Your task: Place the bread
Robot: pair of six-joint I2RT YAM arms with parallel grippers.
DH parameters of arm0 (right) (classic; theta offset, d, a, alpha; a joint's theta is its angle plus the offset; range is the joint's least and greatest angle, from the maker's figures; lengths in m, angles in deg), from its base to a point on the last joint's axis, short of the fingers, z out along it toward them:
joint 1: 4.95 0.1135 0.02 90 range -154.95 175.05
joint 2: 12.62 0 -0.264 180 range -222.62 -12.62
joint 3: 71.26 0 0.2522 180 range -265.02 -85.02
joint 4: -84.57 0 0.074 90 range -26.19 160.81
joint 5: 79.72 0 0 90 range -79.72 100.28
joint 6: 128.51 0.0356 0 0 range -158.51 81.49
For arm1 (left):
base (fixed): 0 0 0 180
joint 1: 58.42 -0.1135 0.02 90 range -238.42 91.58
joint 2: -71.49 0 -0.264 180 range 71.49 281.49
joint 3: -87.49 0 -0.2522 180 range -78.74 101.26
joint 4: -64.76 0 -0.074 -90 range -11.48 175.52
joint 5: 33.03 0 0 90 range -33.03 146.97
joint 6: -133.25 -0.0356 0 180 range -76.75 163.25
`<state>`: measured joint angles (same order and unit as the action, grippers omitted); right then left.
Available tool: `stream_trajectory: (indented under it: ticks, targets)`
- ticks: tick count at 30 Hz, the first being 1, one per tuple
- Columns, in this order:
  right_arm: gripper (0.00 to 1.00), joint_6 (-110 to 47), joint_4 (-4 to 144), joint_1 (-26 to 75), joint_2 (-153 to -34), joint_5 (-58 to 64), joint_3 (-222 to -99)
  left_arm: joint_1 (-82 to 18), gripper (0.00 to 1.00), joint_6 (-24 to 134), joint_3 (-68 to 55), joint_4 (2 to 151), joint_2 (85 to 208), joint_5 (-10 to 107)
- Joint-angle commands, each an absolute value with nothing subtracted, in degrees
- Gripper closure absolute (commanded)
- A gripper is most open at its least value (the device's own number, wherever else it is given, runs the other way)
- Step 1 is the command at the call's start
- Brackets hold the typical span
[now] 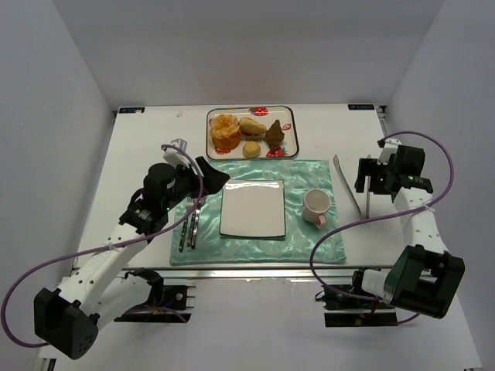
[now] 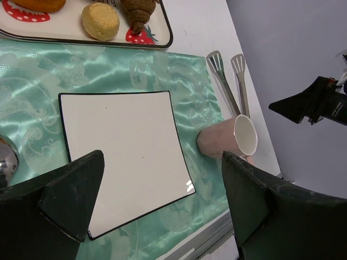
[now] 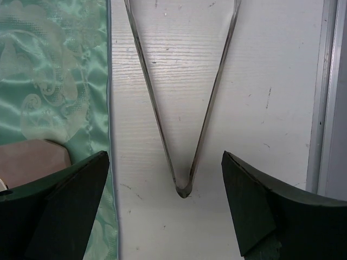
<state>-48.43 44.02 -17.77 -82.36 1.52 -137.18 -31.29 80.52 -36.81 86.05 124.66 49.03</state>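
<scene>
The bread (image 1: 274, 134) (image 2: 138, 13), a small dark brown lumpy cone, lies at the right end of the strawberry-print tray (image 1: 291, 124) (image 2: 166, 30). A white square plate (image 1: 252, 209) (image 2: 124, 151) sits bare on the green mat. My left gripper (image 1: 216, 176) (image 2: 162, 157) hovers open over the plate's left side, nothing between its fingers. My right gripper (image 1: 370, 176) (image 3: 165, 157) stands open above the hinge end of the metal tongs (image 1: 350, 189) (image 3: 183, 189) (image 2: 225, 81), which lie flat on the table to the right of the mat.
A pink cup (image 1: 316, 207) (image 2: 227, 138) stands upright on the mat (image 1: 309, 174) to the right of the plate. A large orange bun (image 1: 225, 131) and pale rolls (image 1: 251, 149) share the tray. Cutlery (image 1: 186, 224) lies to the left of the plate.
</scene>
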Motion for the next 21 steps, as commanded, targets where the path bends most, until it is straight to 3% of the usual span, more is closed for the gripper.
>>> stream_trajectory:
  ticks: [1, 8, 11, 12, 13, 14, 17, 21]
  targets:
    - [0.11, -51.2, 46.3, -18.5, -81.9, 0.4, -139.1, -31.1, 0.02, 79.7, -36.1, 84.9, 124.9, 49.6]
    - [0.17, -63.0, 42.2, -19.8, -83.5, -6.2, -139.8, -31.1, 0.02, 79.3, -35.6, 84.8, 125.7, 49.5]
    - [0.31, -63.5, 42.5, -20.6, -84.1, -5.8, -139.2, -31.1, 0.02, 79.2, -35.9, 84.8, 125.6, 49.5]
    - [0.45, -63.6, 42.6, -20.7, -84.5, -5.7, -138.9, -31.1, 0.02, 79.2, -35.9, 84.9, 125.5, 49.6]
    - [0.52, -63.6, 42.6, -20.7, -84.8, -5.4, -138.6, -31.1, 0.02, 79.1, -36.0, 84.8, 125.3, 49.8]
    - [0.52, -63.4, 42.9, -20.8, -85.0, -5.1, -138.4, -31.1, 0.02, 79.2, -36.5, 84.8, 125.1, 49.8]
    - [0.12, -65.0, 41.9, -20.8, -86.4, -5.0, -138.5, -31.1, 0.02, 79.5, -37.5, 83.7, 124.5, 49.5]
    - [0.11, -65.6, 42.0, -20.8, -91.3, -2.8, -139.5, -31.1, 0.02, 79.6, -37.9, 83.4, 124.9, 48.6]
